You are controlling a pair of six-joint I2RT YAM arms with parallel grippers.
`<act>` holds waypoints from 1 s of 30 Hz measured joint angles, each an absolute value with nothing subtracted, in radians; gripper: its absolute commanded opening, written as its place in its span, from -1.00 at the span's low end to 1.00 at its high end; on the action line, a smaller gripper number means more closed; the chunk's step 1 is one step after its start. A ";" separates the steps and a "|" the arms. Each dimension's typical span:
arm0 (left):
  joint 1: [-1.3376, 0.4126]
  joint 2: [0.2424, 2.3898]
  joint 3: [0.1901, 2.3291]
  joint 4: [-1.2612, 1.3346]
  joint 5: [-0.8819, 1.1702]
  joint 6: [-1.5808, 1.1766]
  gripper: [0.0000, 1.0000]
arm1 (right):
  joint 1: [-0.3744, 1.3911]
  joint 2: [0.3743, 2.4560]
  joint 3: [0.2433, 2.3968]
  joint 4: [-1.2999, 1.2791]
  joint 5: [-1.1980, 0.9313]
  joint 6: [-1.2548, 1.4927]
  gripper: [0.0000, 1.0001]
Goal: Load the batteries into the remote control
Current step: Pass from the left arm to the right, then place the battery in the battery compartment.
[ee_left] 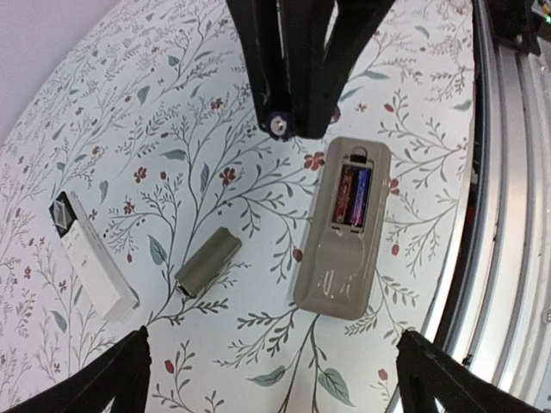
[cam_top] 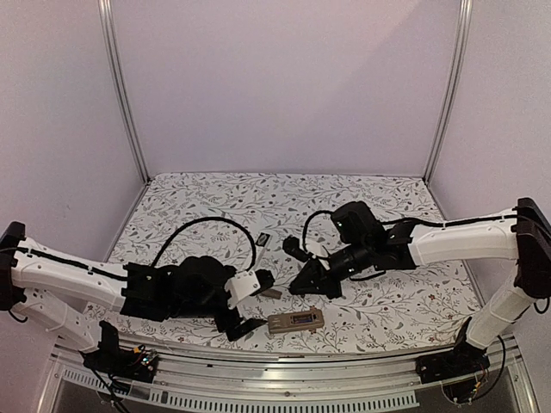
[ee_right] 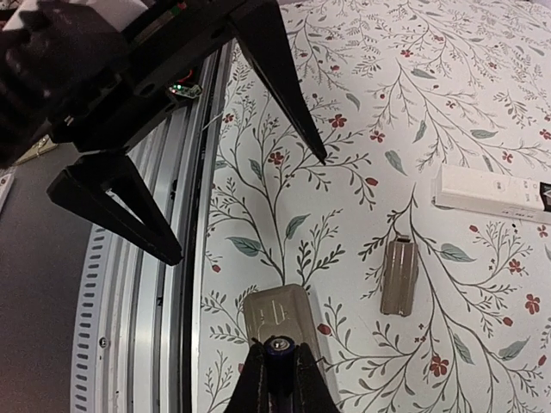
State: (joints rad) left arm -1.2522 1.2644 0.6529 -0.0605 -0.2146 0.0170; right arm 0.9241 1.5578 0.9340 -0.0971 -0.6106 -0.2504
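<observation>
Left gripper: fingers spread wide and holding nothing, showing at the lower corners of the left wrist view. The remote control lies back-up right of centre in that view, its compartment open, with two batteries seated side by side inside. Right gripper: fingers pinching a third battery end-on at top centre of the same view, just above the remote's compartment end. The detached cover lies left of the remote, and a white box lies further left.
</observation>
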 measured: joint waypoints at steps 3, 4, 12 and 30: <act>-1.280 1.333 0.643 -0.103 -0.244 0.034 0.88 | 0.944 1.626 0.944 -0.101 -0.612 -0.296 -1.00; -1.285 1.352 0.642 -0.113 -0.252 0.038 0.86 | 0.946 1.647 0.944 -0.103 -0.611 -0.312 -1.00; -1.315 1.463 0.642 -0.132 -0.286 0.100 0.85 | 0.950 1.715 0.943 -0.101 -0.608 -0.401 -1.00; -1.318 1.470 0.642 -0.094 -0.294 0.215 0.85 | 0.953 1.782 0.943 -0.108 -0.575 -0.503 -1.00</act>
